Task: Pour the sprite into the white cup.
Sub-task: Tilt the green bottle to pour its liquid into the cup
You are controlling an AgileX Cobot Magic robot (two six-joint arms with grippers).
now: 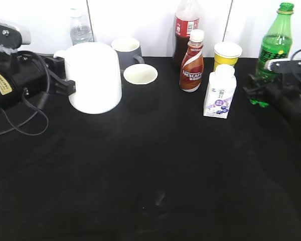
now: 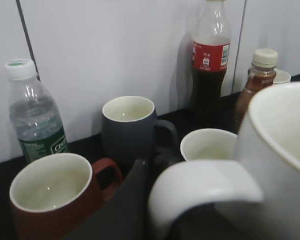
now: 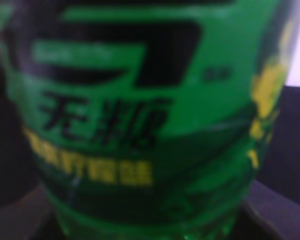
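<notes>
Now: grasp step | left fingers (image 1: 69, 86) at cup (image 1: 94, 76) handle, left edge, cup held up | right fingers (image 1: 261, 85) around sprite (image 1: 274, 42), far-right corner, closure unclear | next I'd confirm holds, lift sprite, pour into cup

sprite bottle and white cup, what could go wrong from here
1. The white cup, at the left gripper, is held up in front of the black mug and grey mug; moving it could knock them.
2. The sprite is tall and fills the right wrist view; a grip low on it might let it tip.
3. The milk carton and yellow cup stand between the bottle and the cup.
</notes>
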